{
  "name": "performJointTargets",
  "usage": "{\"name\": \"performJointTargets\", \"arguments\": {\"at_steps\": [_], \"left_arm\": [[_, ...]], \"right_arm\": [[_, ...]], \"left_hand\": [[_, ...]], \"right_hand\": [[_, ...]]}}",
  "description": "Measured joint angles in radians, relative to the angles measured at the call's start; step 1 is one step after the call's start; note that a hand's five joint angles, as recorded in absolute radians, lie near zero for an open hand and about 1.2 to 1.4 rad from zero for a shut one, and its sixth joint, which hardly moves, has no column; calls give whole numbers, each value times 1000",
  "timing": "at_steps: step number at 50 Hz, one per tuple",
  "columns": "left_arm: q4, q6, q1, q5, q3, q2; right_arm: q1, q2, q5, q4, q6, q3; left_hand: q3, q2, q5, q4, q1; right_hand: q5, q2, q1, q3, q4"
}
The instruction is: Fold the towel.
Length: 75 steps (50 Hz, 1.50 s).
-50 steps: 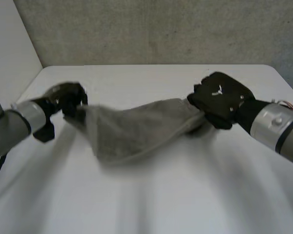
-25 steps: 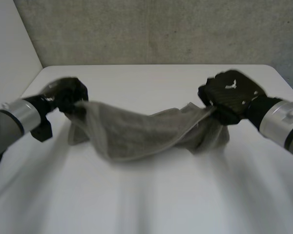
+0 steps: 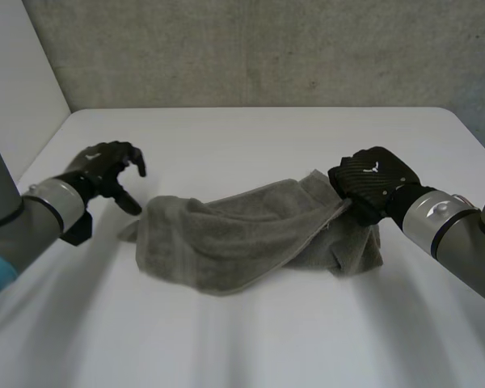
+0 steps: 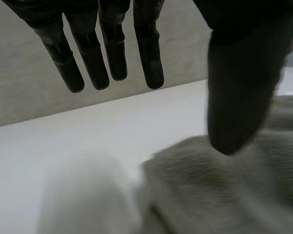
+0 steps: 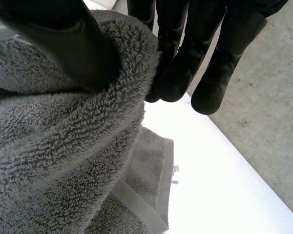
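Observation:
A grey towel (image 3: pixel 242 238) lies bunched in a long heap across the middle of the white table (image 3: pixel 250 137). My left hand (image 3: pixel 105 166) hovers just off the towel's left end, open, fingers (image 4: pixel 115 53) curved in a C beside the cloth (image 4: pixel 215 195), holding nothing. My right hand (image 3: pixel 372 182) is at the towel's right end, shut on it. In the right wrist view the thumb (image 5: pixel 63 39) and fingers (image 5: pixel 180 63) pinch a fold of the towel (image 5: pixel 63 146) between them.
A concrete wall (image 3: pixel 259 48) rises behind the table's far edge. A pale panel (image 3: pixel 16 73) stands at the left. Bare tabletop lies in front of the towel and behind it.
My left hand has let go of the towel's left end and opened. The towel, stretched and lifted between both hands before, has dropped onto the table. My right hand came lower, still gripping.

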Motion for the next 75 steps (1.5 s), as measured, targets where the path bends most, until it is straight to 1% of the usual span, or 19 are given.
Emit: {"name": "performJointTargets", "arguments": {"at_steps": [2,5,6,10,11,17,21,33,39,65,75], "left_arm": [[29,4,-37,29,-71,53],[60,18,-73,58,-146,105],[87,40,-97,78,-207,143],[128,110,-133,97,-301,192],[140,147,-146,100,-332,203],[164,298,-213,95,-397,203],[167,343,-244,84,-393,169],[173,353,-276,24,-292,-4],[173,354,-277,14,-253,-55],[172,356,-276,15,-218,-115],[174,357,-276,15,-216,-121]], "right_arm": [[0,0,13,-5,3,1],[1,1,24,-8,4,2],[2,1,31,-10,4,2],[6,2,37,-11,4,2],[9,2,38,-11,4,2],[16,2,38,-11,3,2],[17,2,37,-10,3,6],[33,2,37,-11,4,18],[37,2,36,-12,4,22],[35,4,36,-17,3,28],[35,7,36,-18,3,32]], "left_hand": [[36,33,37,34,42],[64,62,65,62,71],[88,86,89,86,95],[107,103,106,102,111],[110,106,109,105,114],[119,117,121,112,126],[140,137,138,134,143],[203,201,198,199,200],[234,231,228,231,227],[235,232,230,231,228],[283,281,274,283,273]], "right_hand": [[0,0,0,0,0],[0,0,0,0,0],[0,0,0,0,0],[0,0,0,0,0],[0,0,0,0,0],[0,0,0,0,0],[0,0,0,0,0],[0,0,0,0,0],[0,0,0,0,0],[0,0,0,0,0],[0,0,0,0,0]]}}
